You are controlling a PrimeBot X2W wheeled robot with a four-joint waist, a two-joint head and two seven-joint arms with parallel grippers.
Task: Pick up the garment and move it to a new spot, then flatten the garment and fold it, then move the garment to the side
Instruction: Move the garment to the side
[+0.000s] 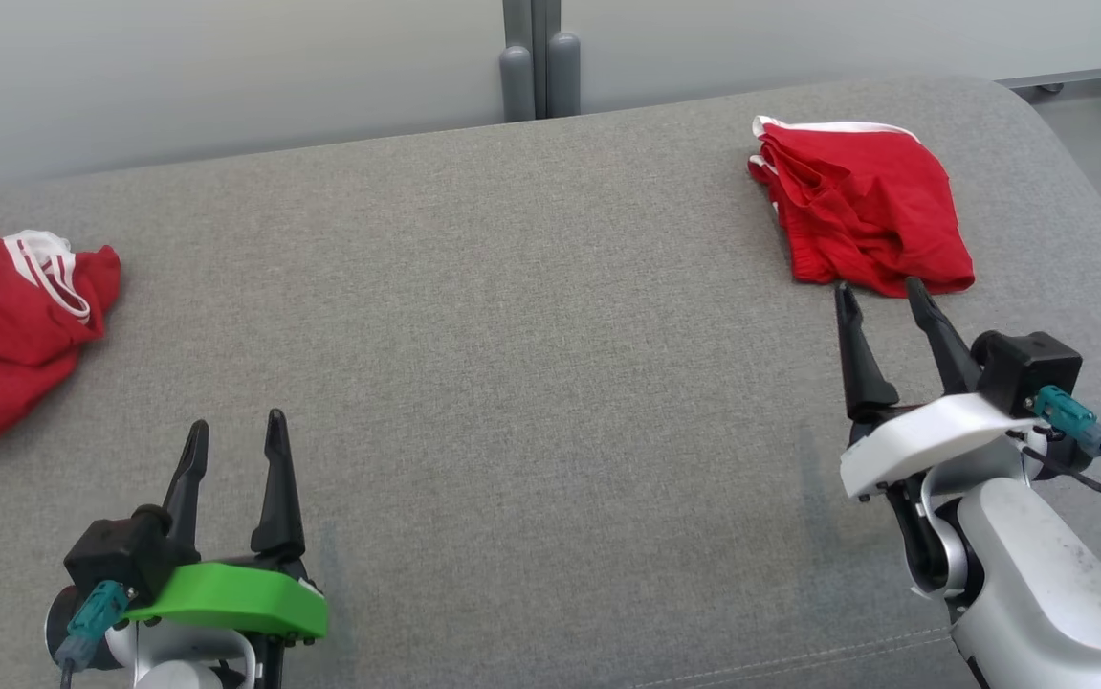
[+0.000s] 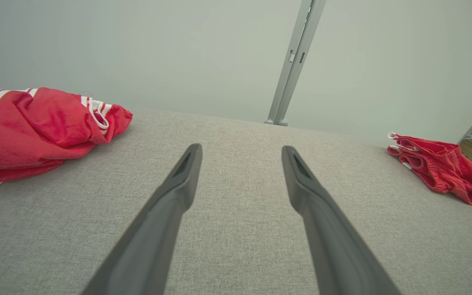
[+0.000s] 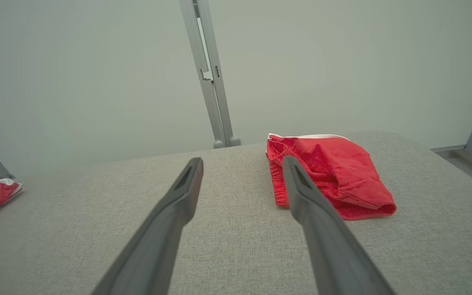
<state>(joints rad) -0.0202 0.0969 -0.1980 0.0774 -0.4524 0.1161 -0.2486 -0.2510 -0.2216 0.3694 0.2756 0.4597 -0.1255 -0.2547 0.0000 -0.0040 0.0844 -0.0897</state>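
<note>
Both our right gripper point(image 1: 877, 285) and left gripper point(image 1: 236, 421) stand spread, empty; the folded garment point(image 1: 866, 215) lies by the far right corner of the surface point(image 1: 512, 335), seemingly already set aside as asked.

Illumination is bright, even and diffuse. Faint soft-edged shadows fall on the grey upholstery point(image 1: 550, 383) beside the left gripper point(image 1: 236, 421) and right gripper point(image 1: 877, 285). Wrist views stretch toward the edges.
</note>
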